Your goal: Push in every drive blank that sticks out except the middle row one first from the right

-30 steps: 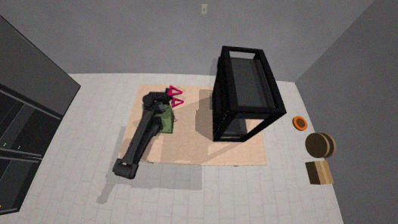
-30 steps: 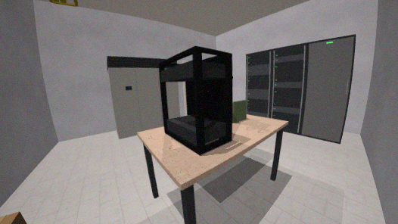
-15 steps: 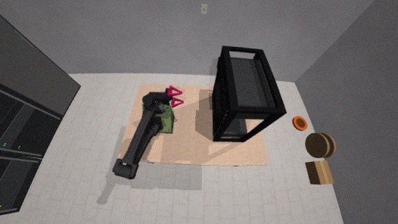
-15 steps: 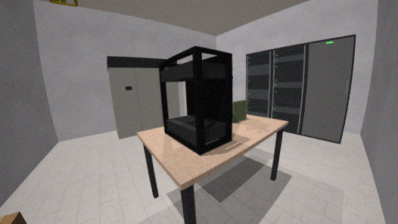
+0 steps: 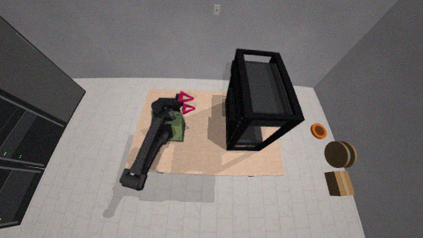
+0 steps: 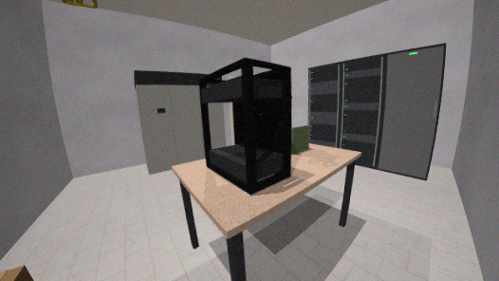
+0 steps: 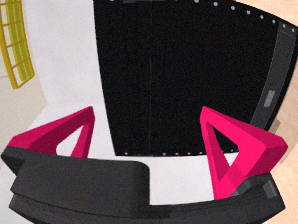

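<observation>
The rack (image 5: pixel 257 100) is a tall black open frame standing upright on the far right part of the light wooden desk (image 5: pixel 201 161), its base flat on the top and one lower corner close to the desk's edge in the exterior view. From above, its upper frame is a bare rectangle of black bars, and a dark grey shelf shows through it lower down. In the wrist view the side facing the arm reads as one flat, nearly featureless black panel (image 7: pixel 182 72), with a line of small pale dots along its upper edge and a grey strip down its right edge. The rows of drive blanks cannot be made out there, so which of them stick out cannot be told. The gripper (image 5: pixel 186 103) has its two magenta triangular fingers spread as wide as they go, with nothing between them. It points toward the rack, well apart from it, with bare desk between. The dark arm (image 5: pixel 150 141) runs back over a green block (image 5: pixel 177 130) at the desk's left side.
</observation>
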Robot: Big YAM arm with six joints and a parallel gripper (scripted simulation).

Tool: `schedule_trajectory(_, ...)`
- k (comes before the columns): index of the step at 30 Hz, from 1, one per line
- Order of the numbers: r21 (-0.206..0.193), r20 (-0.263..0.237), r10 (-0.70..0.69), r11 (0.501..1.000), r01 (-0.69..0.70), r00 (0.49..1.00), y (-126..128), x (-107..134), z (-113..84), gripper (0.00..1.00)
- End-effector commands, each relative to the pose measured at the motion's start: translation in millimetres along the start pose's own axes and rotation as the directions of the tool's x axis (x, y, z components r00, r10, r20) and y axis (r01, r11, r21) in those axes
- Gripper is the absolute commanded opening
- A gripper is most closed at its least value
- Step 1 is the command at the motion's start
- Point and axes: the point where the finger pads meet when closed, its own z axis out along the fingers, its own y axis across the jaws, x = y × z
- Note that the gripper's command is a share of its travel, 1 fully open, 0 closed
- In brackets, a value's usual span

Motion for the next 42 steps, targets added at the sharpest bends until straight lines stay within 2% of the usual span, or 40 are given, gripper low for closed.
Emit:
schedule_trajectory(1,-0.005,-0.004,0.018,1.000,-0.018,1.000,-4,-2,-4.0,1.00)
schedule_trajectory(9,0.014,-0.006,0.005,1.000,-0.005,1.000,-9,-1,8.0,1.00)
schedule_trajectory(10,0.019,-0.011,-0.016,1.000,0.016,1.000,-12,7,13.8,1.00)
schedule_trajectory(11,0.008,0.001,0.033,0.999,-0.033,0.999,9,5,24.2,1.00)
schedule_trajectory(12,-0.002,0.010,0.068,0.998,-0.068,0.998,18,4,32.7,1.00)
schedule_trajectory(21,-0.008,0.018,0.056,0.998,-0.056,0.998,11,34,113.8,1.00)
schedule_trajectory(23,-0.008,0.018,0.056,0.998,-0.056,0.998,11,34,113.8,1.00)
schedule_trajectory(28,-0.009,0.020,0.050,0.999,-0.050,0.999,8,45,145.0,1.00)
schedule_trajectory(32,-0.006,0.017,0.041,0.999,-0.041,0.999,7,50,153.5,1.00)
schedule_trajectory(35,-0.022,-0.001,0.042,0.999,-0.042,0.999,14,57,145.4,1.00)
schedule_trajectory(42,-0.013,0.010,0.042,0.999,-0.042,0.999,10,53,150.1,1.00)
